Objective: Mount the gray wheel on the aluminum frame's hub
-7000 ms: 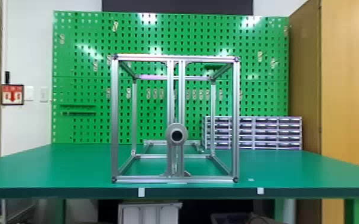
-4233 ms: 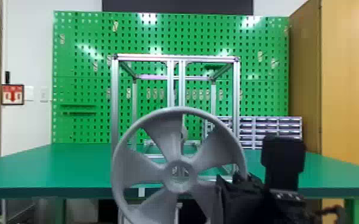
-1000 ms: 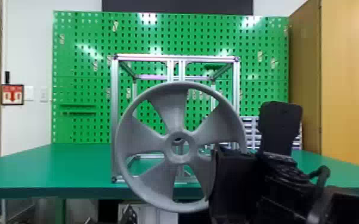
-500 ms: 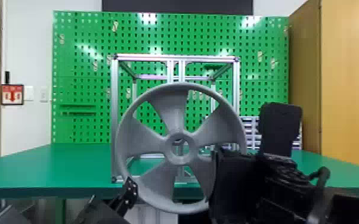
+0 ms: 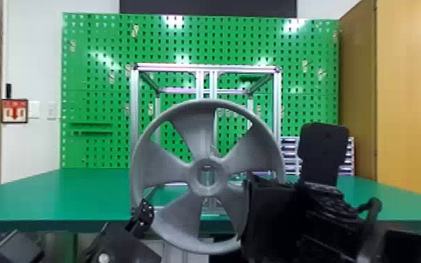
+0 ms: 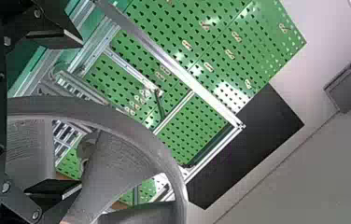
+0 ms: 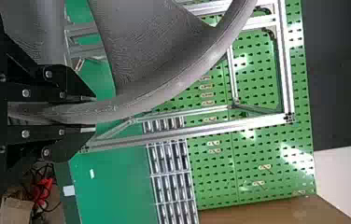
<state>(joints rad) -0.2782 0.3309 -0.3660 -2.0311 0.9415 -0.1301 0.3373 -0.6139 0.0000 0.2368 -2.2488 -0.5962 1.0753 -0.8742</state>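
Observation:
In the head view my right gripper (image 5: pixel 272 213) holds the gray wheel (image 5: pixel 199 136) by its right side, upright in front of the aluminum frame (image 5: pixel 134 105). Part of the hub (image 5: pixel 215 151) peeks out just above the wheel's center hole. In the right wrist view the rim (image 7: pixel 164 88) is clamped between the fingers of the right gripper (image 7: pixel 88 115). My left gripper (image 5: pixel 143 215) is by the wheel's lower left rim. The left wrist view shows the left gripper (image 6: pixel 61 112) with fingers spread wide and the wheel (image 6: pixel 117 161) crossing beyond them; contact cannot be told.
The frame stands on the green table (image 5: pixel 63 196), near its front edge. A rack of small drawers (image 5: pixel 290 154) sits behind at the right, before the green pegboard (image 5: pixel 98 70). A wooden cabinet (image 5: pixel 409 87) borders the right side.
The wheel came in with my right arm, rose in front of the frame and has hardly moved over the last second. My left gripper has come up from the bottom edge to the lower left rim.

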